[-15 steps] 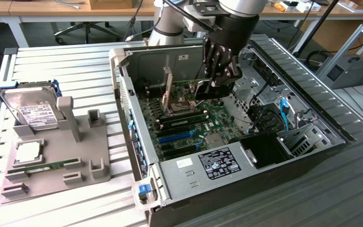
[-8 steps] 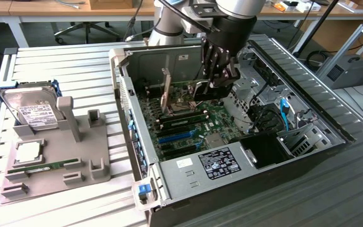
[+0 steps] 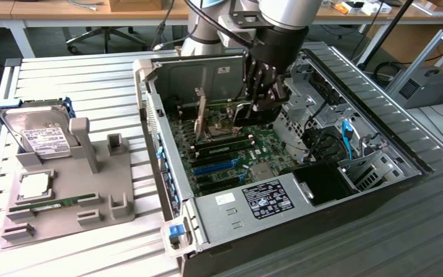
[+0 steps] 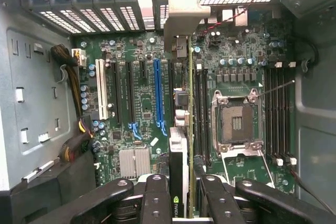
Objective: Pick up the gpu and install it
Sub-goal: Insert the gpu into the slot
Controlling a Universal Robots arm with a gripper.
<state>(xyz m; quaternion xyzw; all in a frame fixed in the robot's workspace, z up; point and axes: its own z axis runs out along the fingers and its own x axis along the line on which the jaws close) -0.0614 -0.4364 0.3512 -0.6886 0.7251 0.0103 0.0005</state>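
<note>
Two jaws, partly open, clamp the gpu (image 4: pixel 178 153) edge-on. The card stands upright over the motherboard (image 4: pixel 144 145), between the motherboard's blue slot (image 4: pixel 158 93) and its empty processor socket (image 4: pixel 237 124), bracket (image 4: pixel 181 11) toward the motherboard's rear edge.

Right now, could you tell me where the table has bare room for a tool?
Bare slats lie between the grey fixture and the table's far edge, and at the exterior view's right of the computer case. Inside the case is crowded: the hand holds the gpu there.
</note>
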